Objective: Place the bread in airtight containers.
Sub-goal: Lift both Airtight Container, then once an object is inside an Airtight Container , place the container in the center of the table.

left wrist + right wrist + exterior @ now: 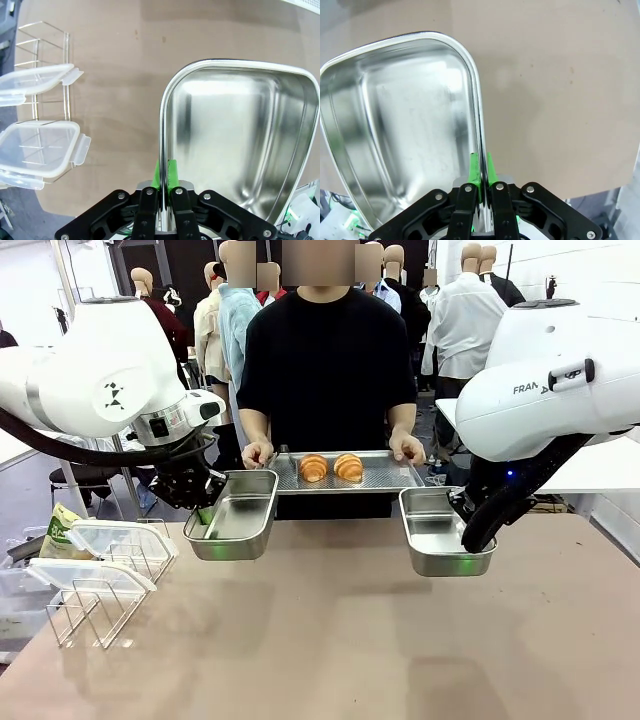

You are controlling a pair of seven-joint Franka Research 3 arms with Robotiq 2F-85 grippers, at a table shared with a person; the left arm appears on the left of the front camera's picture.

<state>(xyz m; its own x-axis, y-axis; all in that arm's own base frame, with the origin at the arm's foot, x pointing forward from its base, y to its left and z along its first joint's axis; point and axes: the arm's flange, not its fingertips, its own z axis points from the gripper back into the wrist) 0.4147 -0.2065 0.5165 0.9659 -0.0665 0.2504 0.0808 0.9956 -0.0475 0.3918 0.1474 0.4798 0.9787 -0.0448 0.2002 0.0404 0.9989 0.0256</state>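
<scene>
Holding two empty tubs aloft.
Pinching the left tub [232,515] by its rim in the left gripper [165,174], the right tub [440,535] in the right gripper [480,169]; leaving both rolls [314,467] on the person's tray [400,480] between them, lids [115,537] on the rack [95,605].

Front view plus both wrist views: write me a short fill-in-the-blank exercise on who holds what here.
1. The left gripper clamps the left tub and the right gripper the right tub, each by its ____.
2. Both tubs are ____ inside.
3. The croissants lie on a tray held by the ____.
4. The lids rest on the wire ____.
Missing words: rim; empty; person; rack.
</scene>
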